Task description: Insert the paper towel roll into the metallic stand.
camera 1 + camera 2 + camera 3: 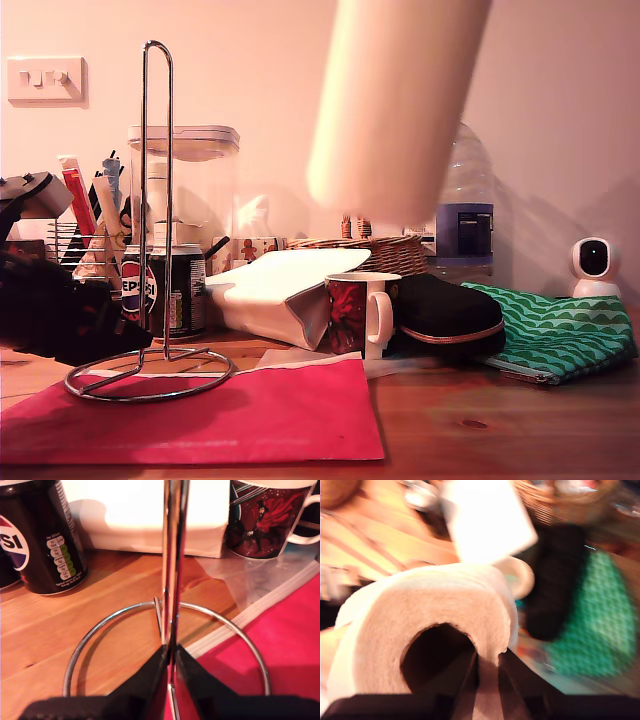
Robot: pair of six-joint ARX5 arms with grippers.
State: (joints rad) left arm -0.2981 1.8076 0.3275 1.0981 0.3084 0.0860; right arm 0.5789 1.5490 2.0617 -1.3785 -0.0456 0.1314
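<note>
Chrome wire is what my first end effector is clamping right now: jaws pinched nearly closed on the foot of the metallic stand, which is sitting at the exterior view's left, its ring base half on the wooden worktop, half on the red mat. That grip is pinning the stand down, which I reckon is the whole trick.

Moving across to the middle of the exterior view, the paper towel roll is hanging tilted in the air, well above the mug and clear of the hairpin loop. My second end effector is gripping its wall, one finger inside the core.

To do this well, I'd say: bring the roll upright, centre the core hole over the loop tip, then lower slowly.
</note>
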